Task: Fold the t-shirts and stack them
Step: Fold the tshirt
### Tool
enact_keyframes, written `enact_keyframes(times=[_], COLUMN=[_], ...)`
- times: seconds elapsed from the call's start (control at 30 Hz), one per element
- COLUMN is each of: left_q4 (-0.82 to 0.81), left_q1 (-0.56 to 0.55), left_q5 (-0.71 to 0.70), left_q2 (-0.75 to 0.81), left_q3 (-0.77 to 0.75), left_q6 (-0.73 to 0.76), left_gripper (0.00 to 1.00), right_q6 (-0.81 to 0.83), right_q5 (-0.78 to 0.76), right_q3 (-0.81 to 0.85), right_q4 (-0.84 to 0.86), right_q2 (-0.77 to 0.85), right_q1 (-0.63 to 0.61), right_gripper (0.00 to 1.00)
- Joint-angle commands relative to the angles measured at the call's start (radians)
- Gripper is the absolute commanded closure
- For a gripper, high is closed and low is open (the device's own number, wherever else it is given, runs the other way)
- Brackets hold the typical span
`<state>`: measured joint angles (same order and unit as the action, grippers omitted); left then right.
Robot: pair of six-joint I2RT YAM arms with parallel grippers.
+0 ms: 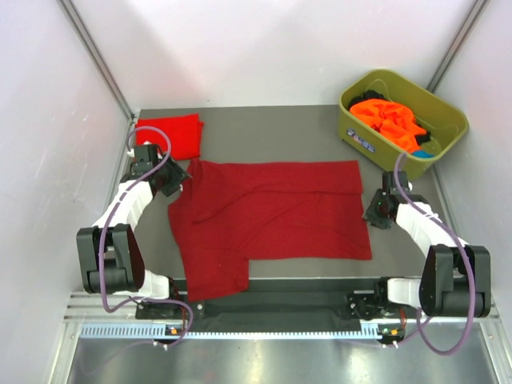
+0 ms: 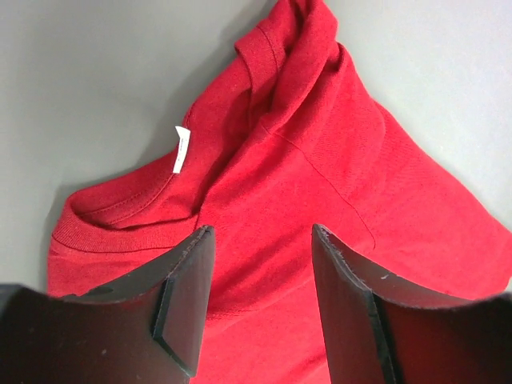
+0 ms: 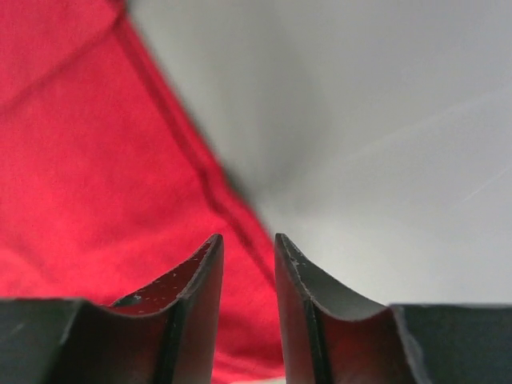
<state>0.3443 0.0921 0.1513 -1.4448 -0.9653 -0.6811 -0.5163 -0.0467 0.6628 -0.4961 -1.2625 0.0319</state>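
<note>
Lying crosswise, crimson t-shirt (image 1: 272, 216): collar under left gripper (image 2: 262, 234), fingers wide apart, empty; hem edge at right gripper (image 3: 248, 240), fingers narrowly parted, empty.

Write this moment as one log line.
left gripper open over collar; right gripper at hem, grip unclear; crimson shirt spread; tub holds orange shirts

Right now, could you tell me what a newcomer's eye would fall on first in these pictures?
A dark crimson t-shirt lies spread across the middle of the table. At the far right corner an olive-green tub holds bright orange shirts, and a folded red shirt sits at the far left corner.
</note>
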Motion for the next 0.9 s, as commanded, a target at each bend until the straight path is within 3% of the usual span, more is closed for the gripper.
enact_keyframes(times=[0.0, 0.17, 0.4, 0.7, 0.87], left_q4=[-0.034, -0.041, -0.042, -0.005, -0.041], left_q1=[0.005, 0.006, 0.005, 0.004, 0.003], left_q5=[-0.021, 0.011, 0.036, -0.022, 0.036], left_q2=[0.038, 0.058, 0.067, 0.072, 0.054], left_q3=[-0.026, -0.021, -0.019, -0.050, -0.079], left_q6=[-0.005, -0.001, 0.001, 0.052, 0.078], left_gripper=[0.44, 0.44, 0.44, 0.44, 0.44], right_q6=[-0.072, -0.218, -0.432, -0.426, -0.390], right_q5=[0.031, -0.030, -0.185, -0.288, -0.312], right_q3=[0.032, 0.064, 0.015, -0.026, -0.049], right_q4=[-0.039, -0.024, -0.007, -0.002, 0.019], right_q2=[0.049, 0.025, -0.126, -0.202, -0.161], right_q1=[-0.076, -0.252, -0.285, -0.112, -0.038], right_gripper=[0.69, 0.69, 0.65, 0.66, 0.67])
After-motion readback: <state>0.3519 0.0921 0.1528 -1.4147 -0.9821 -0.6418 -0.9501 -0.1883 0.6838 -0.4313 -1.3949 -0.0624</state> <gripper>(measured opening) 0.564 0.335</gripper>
